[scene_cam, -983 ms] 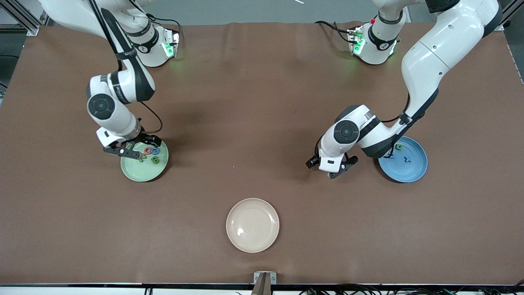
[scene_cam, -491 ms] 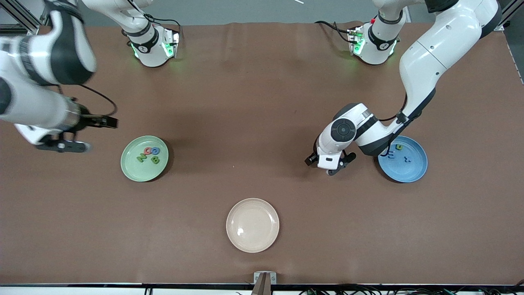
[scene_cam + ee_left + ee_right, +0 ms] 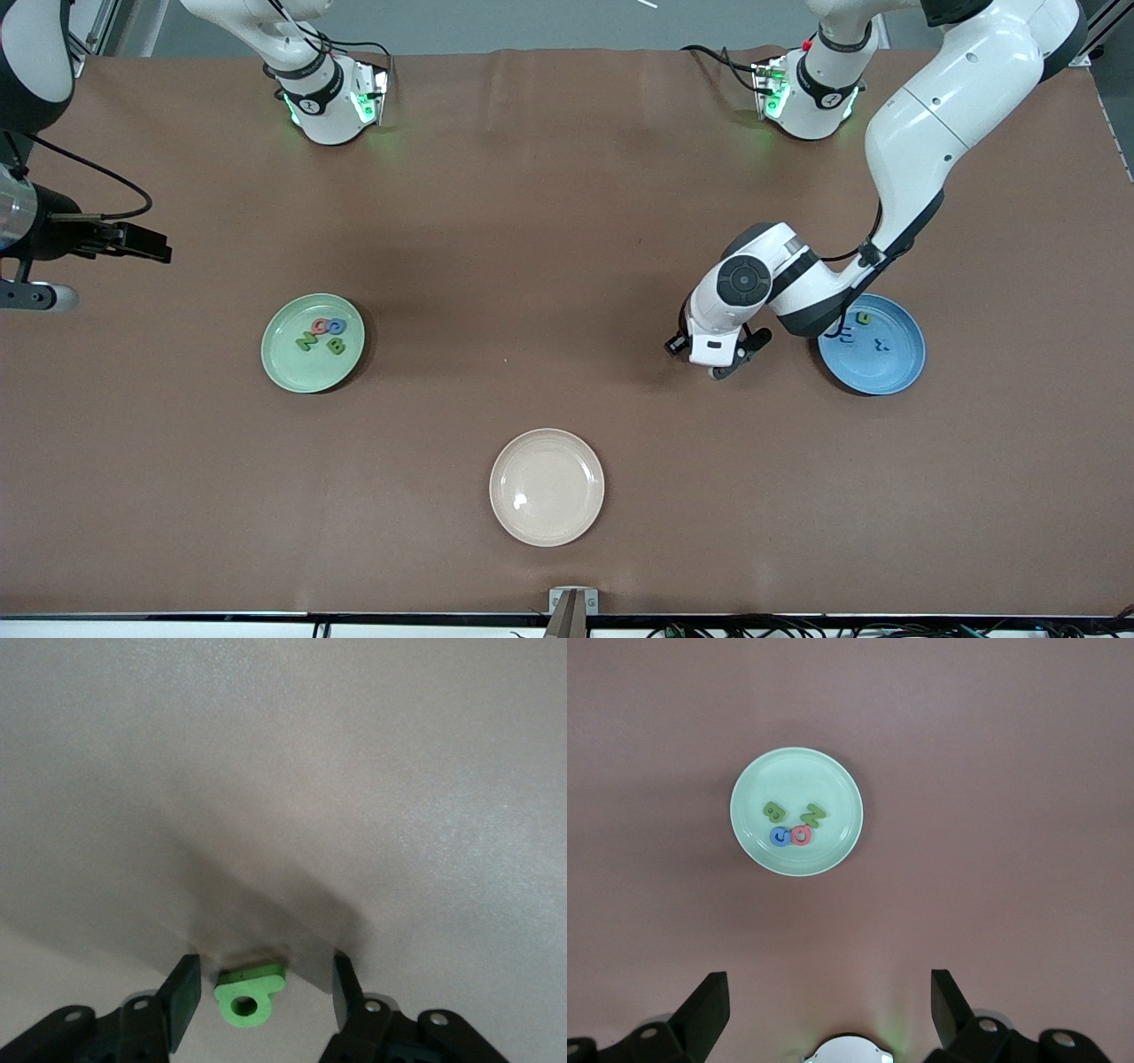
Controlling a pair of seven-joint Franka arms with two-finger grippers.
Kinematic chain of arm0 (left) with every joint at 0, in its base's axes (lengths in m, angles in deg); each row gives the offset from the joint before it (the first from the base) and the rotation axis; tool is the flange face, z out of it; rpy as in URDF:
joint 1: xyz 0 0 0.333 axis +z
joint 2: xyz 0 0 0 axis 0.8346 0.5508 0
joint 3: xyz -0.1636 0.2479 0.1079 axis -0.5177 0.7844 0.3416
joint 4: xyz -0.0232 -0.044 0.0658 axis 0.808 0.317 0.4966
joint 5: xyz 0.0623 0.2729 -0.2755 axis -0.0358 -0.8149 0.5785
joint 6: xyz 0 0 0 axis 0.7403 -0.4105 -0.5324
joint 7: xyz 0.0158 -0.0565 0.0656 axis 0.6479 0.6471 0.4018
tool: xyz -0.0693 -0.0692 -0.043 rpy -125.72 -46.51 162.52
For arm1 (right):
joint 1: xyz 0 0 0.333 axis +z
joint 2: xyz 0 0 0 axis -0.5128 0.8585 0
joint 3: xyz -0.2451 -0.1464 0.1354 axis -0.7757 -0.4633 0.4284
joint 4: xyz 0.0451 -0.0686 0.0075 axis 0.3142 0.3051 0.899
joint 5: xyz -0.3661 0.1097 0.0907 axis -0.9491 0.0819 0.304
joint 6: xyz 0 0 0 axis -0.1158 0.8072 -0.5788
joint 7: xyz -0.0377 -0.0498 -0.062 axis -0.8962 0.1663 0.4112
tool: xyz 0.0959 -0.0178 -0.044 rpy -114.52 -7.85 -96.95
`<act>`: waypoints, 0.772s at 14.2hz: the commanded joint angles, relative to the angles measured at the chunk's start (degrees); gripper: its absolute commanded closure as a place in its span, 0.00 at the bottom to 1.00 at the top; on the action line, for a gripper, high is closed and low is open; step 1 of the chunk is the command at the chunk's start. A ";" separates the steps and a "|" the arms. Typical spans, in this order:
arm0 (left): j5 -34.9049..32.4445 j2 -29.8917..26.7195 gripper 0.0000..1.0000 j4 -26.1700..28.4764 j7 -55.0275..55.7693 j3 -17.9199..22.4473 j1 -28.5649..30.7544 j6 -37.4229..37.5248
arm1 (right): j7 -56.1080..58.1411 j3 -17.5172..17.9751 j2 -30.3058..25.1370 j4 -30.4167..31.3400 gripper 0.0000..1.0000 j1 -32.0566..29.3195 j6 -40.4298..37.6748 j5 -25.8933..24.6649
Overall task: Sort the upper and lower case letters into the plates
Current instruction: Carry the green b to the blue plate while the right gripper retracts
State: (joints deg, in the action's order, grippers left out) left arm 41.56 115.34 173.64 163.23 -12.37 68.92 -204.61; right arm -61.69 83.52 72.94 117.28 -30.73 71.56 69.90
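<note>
left gripper (image 3: 261, 992) astride green b (image 3: 250, 994) (contact unclear)

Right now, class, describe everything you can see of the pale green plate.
The pale green plate is round, shallow and matte, with a low raised rim. It lies flat on the brown table toward the right arm's end. Four small letters lie grouped in it: a green Z, a pink-red Q, a blue G and a green B. Nothing else touches it.
</note>
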 commanded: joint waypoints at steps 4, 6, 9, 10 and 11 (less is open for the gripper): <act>0.75 -1.90 0.37 1.55 2.20 -0.47 0.05 0.44 | 0.73 0.70 1.45 -2.65 0.00 0.15 -1.29 1.14; 0.75 -1.90 0.38 1.64 2.30 -0.48 -0.04 0.44 | 0.73 0.87 1.36 -2.29 0.00 0.15 -1.29 1.23; 0.66 -1.90 0.51 1.82 2.21 -0.48 -0.04 0.62 | 2.30 0.87 0.48 -0.71 0.00 -0.03 -0.94 1.40; 0.75 -1.98 0.55 1.82 2.21 -0.48 -0.04 0.62 | 3.44 0.70 0.13 -0.62 0.00 -0.03 -0.85 1.49; 0.66 -1.98 0.58 1.82 2.03 -0.48 -0.04 0.62 | 3.72 0.61 -0.05 -0.45 0.00 -0.11 -0.76 1.49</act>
State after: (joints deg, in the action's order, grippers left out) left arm 41.56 115.22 173.84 164.53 -12.87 68.82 -204.53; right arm -59.63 84.29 74.08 115.90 -30.56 70.95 70.68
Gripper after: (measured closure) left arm 0.498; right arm 0.000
